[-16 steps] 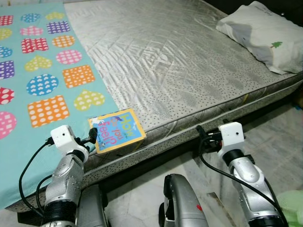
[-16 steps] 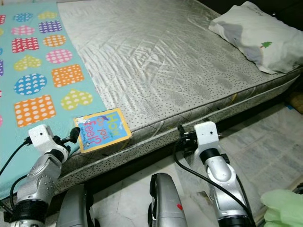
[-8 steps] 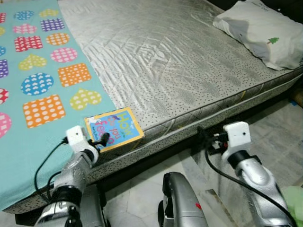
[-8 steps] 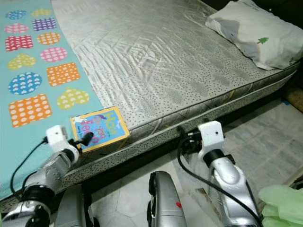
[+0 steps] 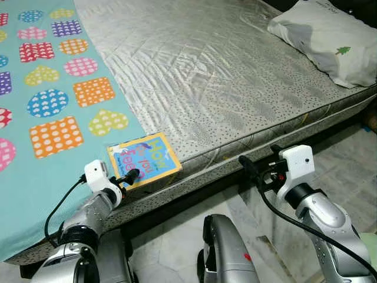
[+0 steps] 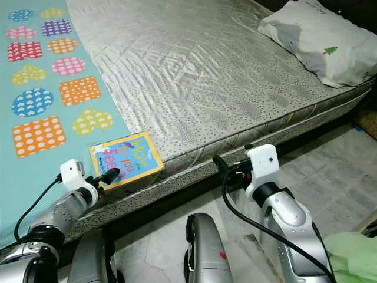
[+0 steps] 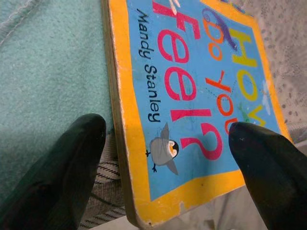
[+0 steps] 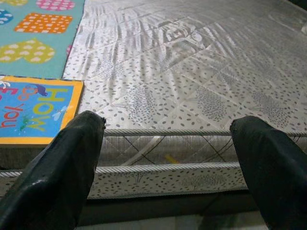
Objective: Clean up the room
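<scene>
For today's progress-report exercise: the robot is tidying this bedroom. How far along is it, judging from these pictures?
Done: nothing looks tidied yet. In hand: the left gripper is open at the near edge of the book, which lies flat at the mattress edge beside the blanket, one finger either side of its corner, not yet gripping. Left: grasp the book, lift it and put it away. The right gripper is open, idle below the mattress edge.

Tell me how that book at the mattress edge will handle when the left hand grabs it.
The book shows a thick, worn board edge, so it is probably stiff and won't flop. Its glossy cover may be slippery. It lies flat at the mattress edge, so a push could slide it off. The left hand is open around its corner.
</scene>
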### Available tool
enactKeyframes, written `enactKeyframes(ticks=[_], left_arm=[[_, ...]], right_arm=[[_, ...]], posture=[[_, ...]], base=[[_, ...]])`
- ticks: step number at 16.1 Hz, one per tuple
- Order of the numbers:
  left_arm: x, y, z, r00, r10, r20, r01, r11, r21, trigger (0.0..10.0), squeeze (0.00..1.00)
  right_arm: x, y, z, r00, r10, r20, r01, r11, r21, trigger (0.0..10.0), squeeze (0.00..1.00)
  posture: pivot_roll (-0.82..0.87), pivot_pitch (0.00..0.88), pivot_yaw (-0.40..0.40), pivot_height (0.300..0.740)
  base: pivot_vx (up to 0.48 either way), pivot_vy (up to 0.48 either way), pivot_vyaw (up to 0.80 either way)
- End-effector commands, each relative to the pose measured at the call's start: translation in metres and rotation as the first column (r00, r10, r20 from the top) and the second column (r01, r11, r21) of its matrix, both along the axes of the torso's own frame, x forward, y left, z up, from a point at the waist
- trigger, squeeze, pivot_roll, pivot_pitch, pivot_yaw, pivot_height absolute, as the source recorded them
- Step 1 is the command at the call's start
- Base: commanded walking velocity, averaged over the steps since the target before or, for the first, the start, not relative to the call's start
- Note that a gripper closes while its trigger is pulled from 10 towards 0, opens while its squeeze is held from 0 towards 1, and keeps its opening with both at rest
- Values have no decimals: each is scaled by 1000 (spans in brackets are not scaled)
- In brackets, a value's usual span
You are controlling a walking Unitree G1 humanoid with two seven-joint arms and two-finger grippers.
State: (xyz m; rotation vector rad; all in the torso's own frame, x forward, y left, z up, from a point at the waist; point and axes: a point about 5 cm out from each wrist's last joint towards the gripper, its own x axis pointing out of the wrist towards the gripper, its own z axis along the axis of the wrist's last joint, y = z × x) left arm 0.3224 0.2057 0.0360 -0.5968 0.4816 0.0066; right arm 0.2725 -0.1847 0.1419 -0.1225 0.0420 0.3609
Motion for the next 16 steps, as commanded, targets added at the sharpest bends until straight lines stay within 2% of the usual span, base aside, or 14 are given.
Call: enactKeyframes(ticks=[1,3,6,7,8,9,12,13,14,16], left_arm=[[-7,2,-8,999,11,-31,-12,999,-33,10000,0],[-6,-1,-8,1000,-14,-8,12,985,-171,10000,0],[-8,-13,-10,997,-83,-1,80,954,-290,9922,0],[-8,-16,-11,995,-98,-5,92,946,-312,4549,0],[-9,-17,-11,993,-119,-9,111,946,-305,2549,0],[-9,-19,-11,991,-132,-15,121,943,-310,0,0],[-10,-23,-13,985,-171,-29,153,934,-324,0,0],[-11,-24,-14,984,-176,-39,154,933,-326,4118,0],[-11,-23,-15,985,-170,-44,146,932,-330,10000,0],[-12,-21,-15,989,-143,-40,118,921,-373,10000,0]], right_arm=[[-4,-5,4,1000,-2,9,2,1000,-25,10000,0],[-3,-3,8,1000,-9,14,10,1000,-25,10000,0],[1,-5,14,999,-30,40,31,999,-38,10000,0],[2,-6,16,998,-37,47,38,998,-40,10000,0],[2,-6,17,998,-37,50,39,998,-41,10000,0],[3,-6,18,998,-37,52,39,998,-41,10000,0],[4,-5,19,998,-35,58,38,998,-44,10000,0],[4,-4,19,998,-34,62,37,998,-44,10000,0],[5,-4,19,997,-33,63,36,998,-46,10000,0],[5,-3,20,997,-31,68,34,998,-48,10000,0]], posture=[[-214,196,-83,543],[-222,193,-92,543],[-236,186,-94,543],[-240,185,-95,543],[-240,185,-95,543],[-245,181,-97,543],[-247,176,-98,543],[-247,176,-98,543],[-248,172,-98,543],[-248,172,-98,543]], base=[[0,0,0],[0,0,0],[0,0,0],[0,0,0],[0,0,0],[0,0,0],[0,0,0],[0,0,0],[0,0,0],[0,0,0]])
